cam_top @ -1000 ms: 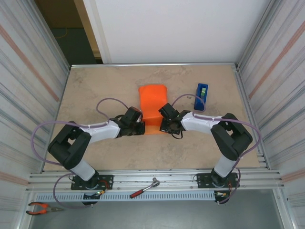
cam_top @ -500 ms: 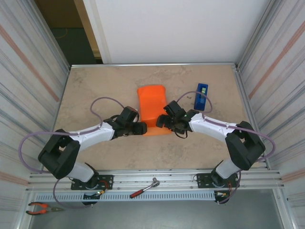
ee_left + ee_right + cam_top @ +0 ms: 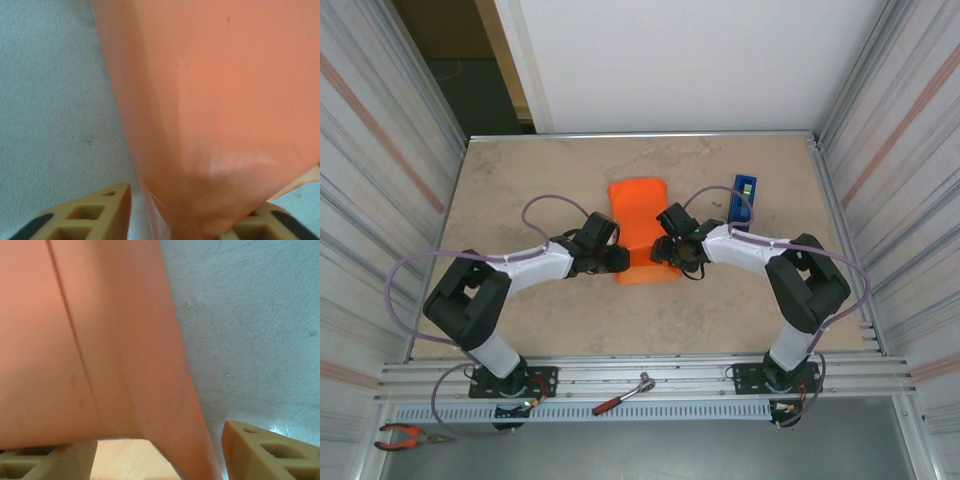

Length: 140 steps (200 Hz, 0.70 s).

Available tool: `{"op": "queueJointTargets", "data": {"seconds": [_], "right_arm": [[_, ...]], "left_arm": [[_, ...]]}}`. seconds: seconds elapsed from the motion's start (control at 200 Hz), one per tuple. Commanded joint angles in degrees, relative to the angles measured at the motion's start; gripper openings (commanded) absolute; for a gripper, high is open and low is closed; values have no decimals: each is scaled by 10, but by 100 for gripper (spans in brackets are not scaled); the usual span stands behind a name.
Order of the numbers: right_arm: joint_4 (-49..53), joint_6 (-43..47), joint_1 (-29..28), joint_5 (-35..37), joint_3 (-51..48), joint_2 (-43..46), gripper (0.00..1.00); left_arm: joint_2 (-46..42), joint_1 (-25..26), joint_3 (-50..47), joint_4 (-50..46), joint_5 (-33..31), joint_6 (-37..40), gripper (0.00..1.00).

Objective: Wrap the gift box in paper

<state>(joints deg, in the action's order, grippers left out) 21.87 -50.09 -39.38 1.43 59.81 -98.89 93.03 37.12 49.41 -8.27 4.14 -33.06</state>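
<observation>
Paper [image 3: 638, 215] sat mid-table [image 3: 520, 190], humped up. Left gripper [image 3: 617, 260] was at its near-left edge and right gripper [image 3: 661, 250] at its near-right. Both had jaws apart, straddling the paper.

Top external view: a beige, stone-patterned table top [image 3: 520, 180] with a thin metal border is enclosed by a corrugated metal left wall [image 3: 380, 150], which carries a faint reddish stripe, and a matching right wall [image 3: 910, 130]. A plain white back panel [image 3: 700, 60] closes the far side. Beside it, at far left, a dark opening [image 3: 450, 50] shows a brown surface and a dim teal floor [image 3: 470, 85]. Slotted aluminium rails [image 3: 650, 375] run along the near edge above a grey ledge [image 3: 650, 450]; the light is even and diffuse, casting only soft shadows.
</observation>
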Motion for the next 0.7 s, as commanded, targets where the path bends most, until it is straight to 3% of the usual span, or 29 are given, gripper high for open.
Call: {"op": "queueJointTargets", "data": {"seconds": [0.0, 0.09, 0.311, 0.476, 0.546, 0.621, 0.696], "right_arm": [[-6, 4, 3, 1, 10, -14, 55], [-11, 2, 0, -1, 11, -15, 45], [-15, -11, -15, 4, 10, -16, 18], [-19, -28, -29, 10, 6, -18, 8], [-20, -32, -32, 11, 5, -18, 13], [-14, -37, -32, 17, 5, -15, 41], [-10, -35, -29, 22, 2, -11, 51]], "left_arm": [[12, 3, 16, 10, -22, 2, 30], [20, 6, 18, 13, -29, 1, 25], [29, 18, 23, 14, -47, -10, 30], [32, 27, 23, 7, -72, -21, 11], [36, 29, 24, 5, -76, -23, 9], [37, 30, 24, 1, -80, -23, 8], [36, 30, 24, -3, -85, -21, 7]]}}
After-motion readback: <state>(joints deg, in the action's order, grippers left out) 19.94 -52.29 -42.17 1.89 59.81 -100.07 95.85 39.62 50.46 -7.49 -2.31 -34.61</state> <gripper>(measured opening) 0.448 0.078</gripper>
